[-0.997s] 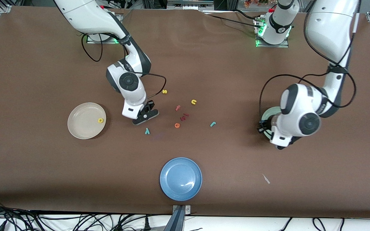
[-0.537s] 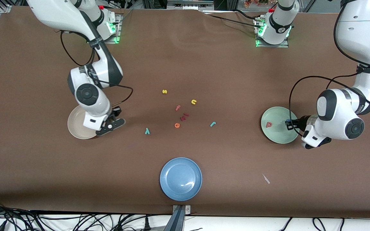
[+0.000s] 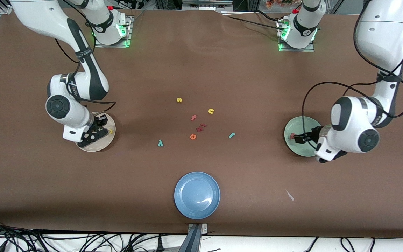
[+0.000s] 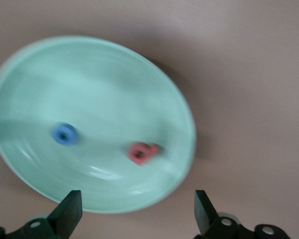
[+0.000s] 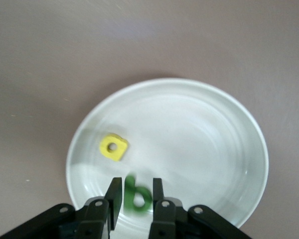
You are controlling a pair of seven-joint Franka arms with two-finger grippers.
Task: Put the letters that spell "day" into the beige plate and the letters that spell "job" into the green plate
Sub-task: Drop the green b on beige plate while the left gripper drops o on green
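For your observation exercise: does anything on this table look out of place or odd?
One thing: a small pale scrap lies on the bare table toward the left arm's end, nearer the front camera than the green plate. It matches neither letters nor plates. What it is can't be told.

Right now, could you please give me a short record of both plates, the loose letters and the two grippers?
green plate: holds blue o and salmon-red b
beige plate: holds yellow a
green d: between the right gripper's fingers, over the beige plate
left gripper: open, over the green plate
teal y: on table
teal j: on table
blue plate: nearest the front camera
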